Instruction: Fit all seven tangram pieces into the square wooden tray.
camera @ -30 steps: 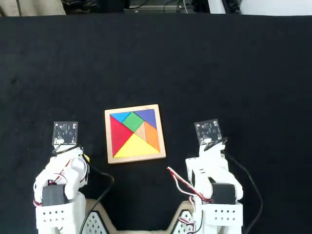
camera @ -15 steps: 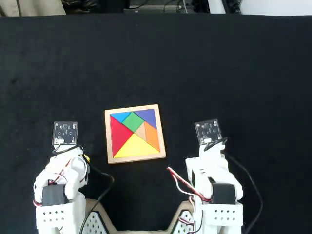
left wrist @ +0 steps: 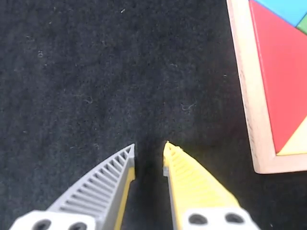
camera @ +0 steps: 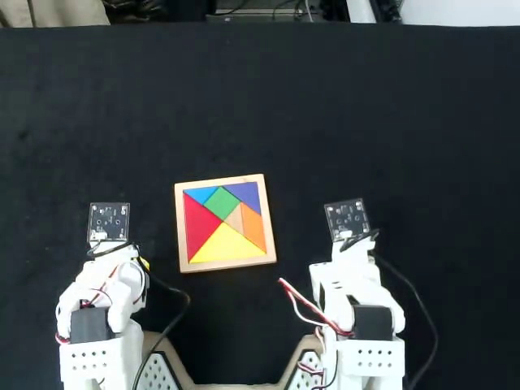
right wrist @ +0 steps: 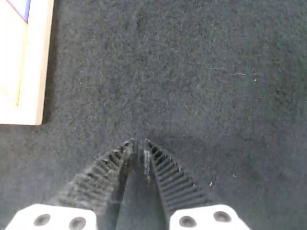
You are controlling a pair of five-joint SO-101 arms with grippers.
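Nothing has moved over the last second: both arms sit folded at the near edge of the black table (camera: 366,122) exactly as before, and the square wooden tray (camera: 225,178) lies where it was, between them and a little farther out. The tray reads as full: red triangle (camera: 197,227) on the left, yellow triangle (camera: 226,245) along the near side, blue triangle (camera: 201,195), green square (camera: 221,203) and purple triangle (camera: 246,195) across the far side, and orange parallelogram (camera: 254,226) on the right. A pale tan triangle (camera: 235,219) sits in the middle; from above it is hard to tell from bare tray wood, but it looks like the seventh piece rather than a gap. The left gripper (left wrist: 149,152) hangs over bare cloth just left of the tray's near corner, its fingers parted by a narrow gap and holding nothing. The right gripper (right wrist: 137,146) hangs over cloth to the tray's right, its tips pressed together, also empty. With no loose pieces on the cloth and both arms still, the task looks finished.
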